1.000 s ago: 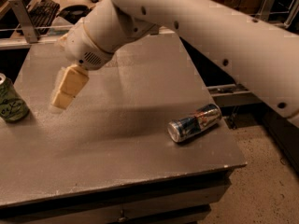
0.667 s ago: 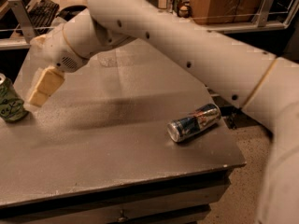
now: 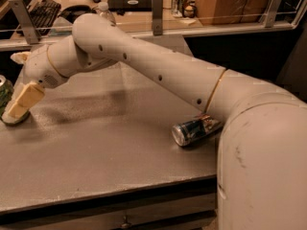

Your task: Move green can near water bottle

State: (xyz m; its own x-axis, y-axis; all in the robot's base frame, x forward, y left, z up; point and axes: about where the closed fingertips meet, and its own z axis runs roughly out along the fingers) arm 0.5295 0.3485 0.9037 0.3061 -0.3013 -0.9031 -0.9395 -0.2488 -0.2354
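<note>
Pincer [image 3: 20, 103] hovers just beside the green can [image 3: 4, 96], left on the table [image 3: 120, 147].

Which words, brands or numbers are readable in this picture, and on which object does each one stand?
No text can be read anywhere.
green can, far left, with the gripper right against it: only pale markings, too blurred to read.
blue-and-silver can, lying on its side: print blurred.
water bottle, at the back: nothing legible.
</note>
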